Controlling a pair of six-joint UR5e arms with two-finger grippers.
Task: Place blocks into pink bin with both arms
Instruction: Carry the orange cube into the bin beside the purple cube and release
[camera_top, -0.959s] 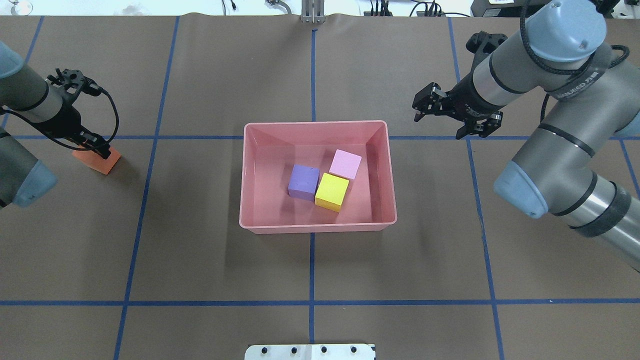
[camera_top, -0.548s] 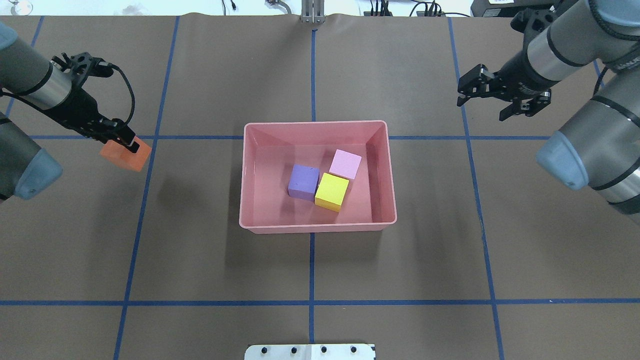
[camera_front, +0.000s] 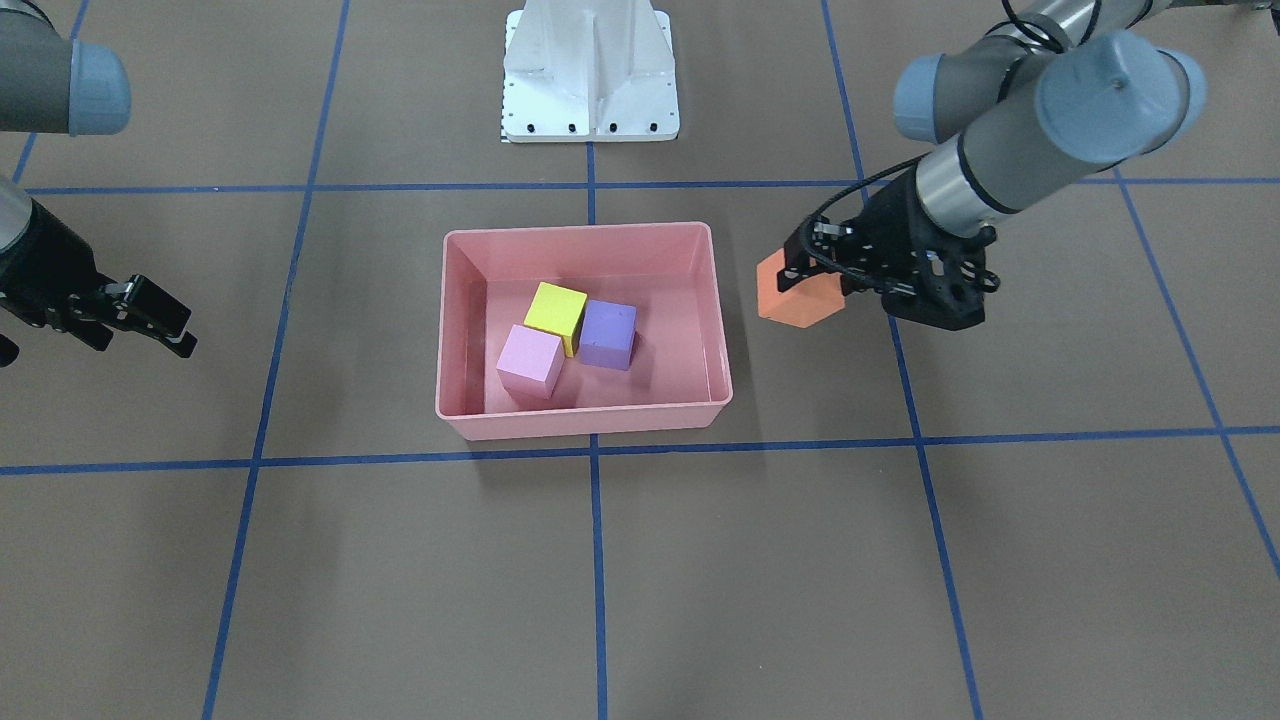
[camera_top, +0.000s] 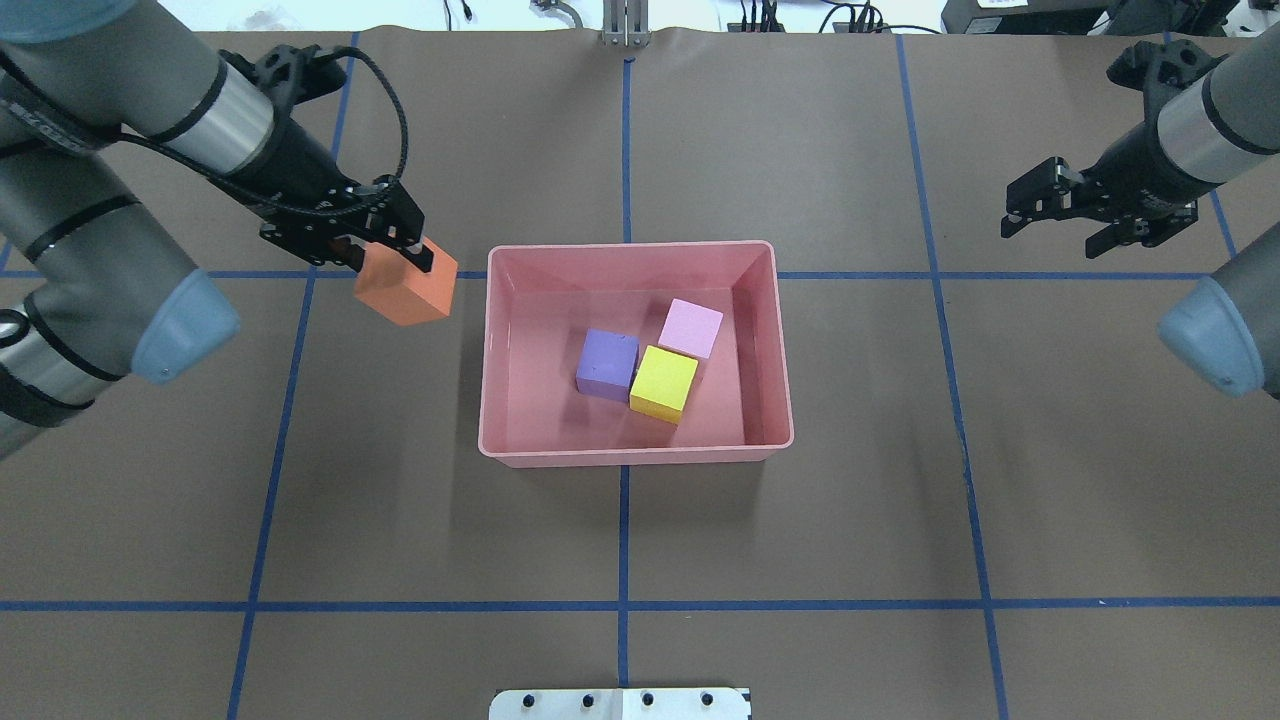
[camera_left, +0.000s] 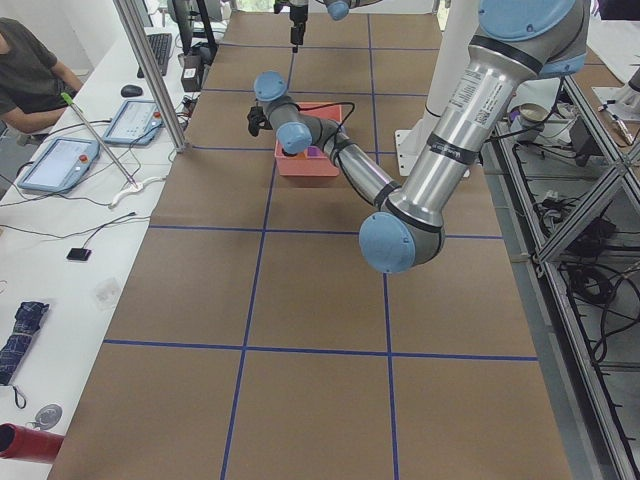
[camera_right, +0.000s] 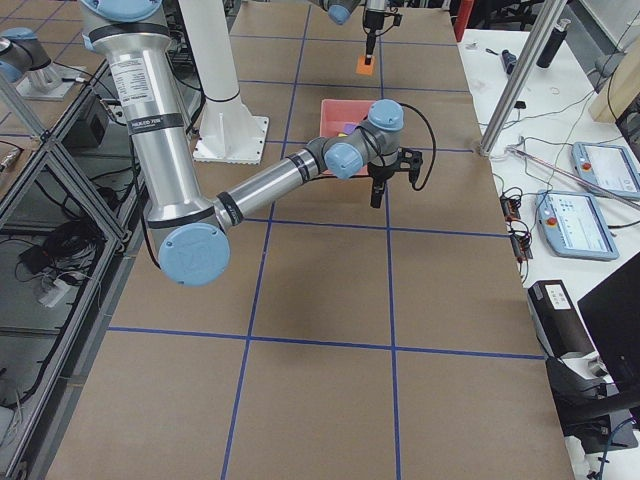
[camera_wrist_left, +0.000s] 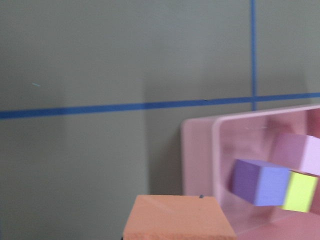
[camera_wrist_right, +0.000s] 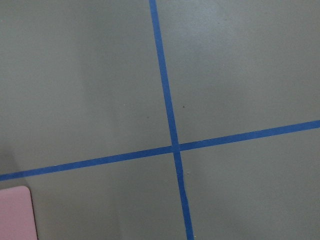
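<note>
Blocks are split three to one. Inside the bin (camera_top: 540, 455), the purple block (camera_top: 607, 362), the yellow block (camera_top: 664, 382) and the pink block (camera_top: 691, 328) sit in a tight cluster on the floor, right of its middle in the overhead view. The yellow one lies between the other two at the near side, touching them or very nearly so. All three rest flat.

The orange block (camera_top: 405, 290) is outside the bin, just beside the left wall near its far corner. The left gripper (camera_top: 393, 258) has it pinched between its fingers, which are closed on opposite faces. The block is turned at a slight angle to the bin's walls. From the shadow under it on the table (camera_top: 800, 520) it seems to hang clear of the surface, though I cannot be sure from these angles. In the left wrist view the block's top fills the lower edge, with the bin's corner and the three blocks inside it to the right.

The right gripper (camera_top: 1050, 235) is well off to the bin's right, over bare table near a crossing of the blue tape lines (camera_top: 623, 605). Its jaws are spread wide and nothing is between them. The right wrist view shows only brown table, a tape cross and a sliver of the bin at the lower left corner.

The bin itself sits square to the tape grid, straddling the centre line, with one cross line running behind its far wall.
</note>
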